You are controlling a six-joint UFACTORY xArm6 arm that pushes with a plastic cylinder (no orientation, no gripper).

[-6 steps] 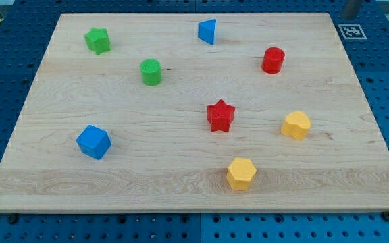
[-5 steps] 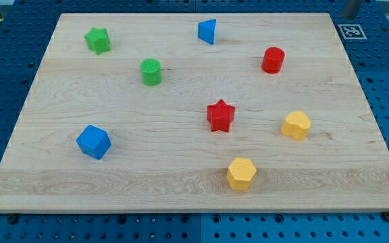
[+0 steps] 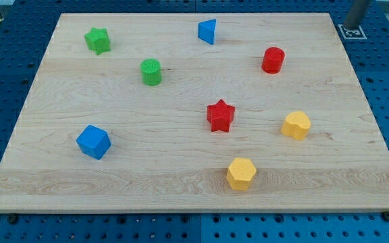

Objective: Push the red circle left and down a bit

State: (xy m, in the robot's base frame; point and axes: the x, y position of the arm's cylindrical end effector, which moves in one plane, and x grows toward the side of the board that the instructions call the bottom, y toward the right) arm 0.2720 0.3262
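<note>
Our red circle [image 3: 273, 60] stands upright, short cylinder, upper right of counter [image 3: 181, 182]. Red star [image 3: 220, 115] sits lower left of it, blue triangle [image 3: 208, 31] upper left. My tip [image 3: 351, 27] at top right corner, well apart; no hand on rod.

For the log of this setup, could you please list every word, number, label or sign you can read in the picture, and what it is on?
No readable words or numbers anywhere.
The black-and-white square marker beside the wooden board's top right corner: a coded pattern, no letters, partly hidden by my rod.
The coloured blocks: no markings visible.

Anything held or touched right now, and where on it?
Nothing. My tip sits off the board's top-right corner, apart from the red circle.
</note>
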